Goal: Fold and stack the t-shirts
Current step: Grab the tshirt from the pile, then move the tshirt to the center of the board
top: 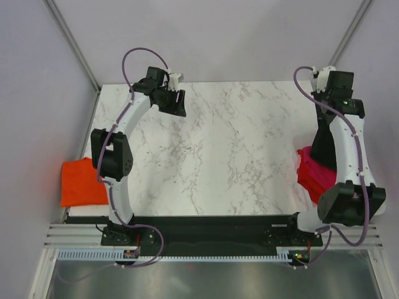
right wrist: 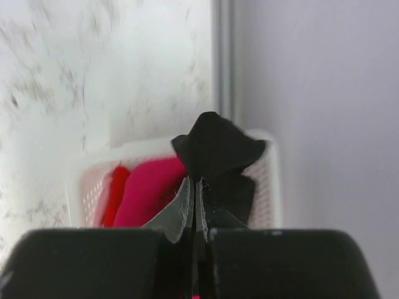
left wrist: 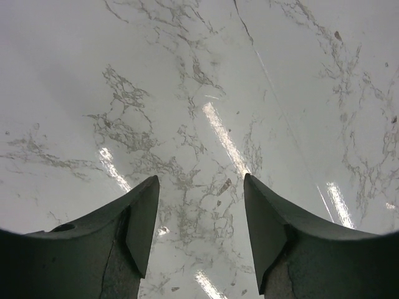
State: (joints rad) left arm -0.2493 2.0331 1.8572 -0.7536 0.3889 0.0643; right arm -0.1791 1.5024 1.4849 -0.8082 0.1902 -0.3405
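In the right wrist view my right gripper (right wrist: pixel 196 182) is shut on a fold of the black t-shirt (right wrist: pixel 218 146), which bunches up just past the fingertips. Behind it the magenta-pink t-shirt (right wrist: pixel 149 187) lies in a white basket (right wrist: pixel 265 187), with a strip of red cloth (right wrist: pixel 115 190) beside it. From above, the magenta-pink t-shirt (top: pixel 310 171) shows at the table's right edge, partly hidden by the right arm (top: pixel 350 146). The orange t-shirt (top: pixel 81 182) lies on the table's left edge. My left gripper (top: pixel 176 103) hovers open over bare marble at the back left, with nothing between its fingers (left wrist: pixel 144 218).
The white marble table (top: pixel 224 162) spans the middle of the top view. Grey walls close in on the left and right sides. A metal corner post (right wrist: pixel 222 56) stands behind the basket. The arm bases sit on a black rail (top: pixel 206 233) at the near edge.
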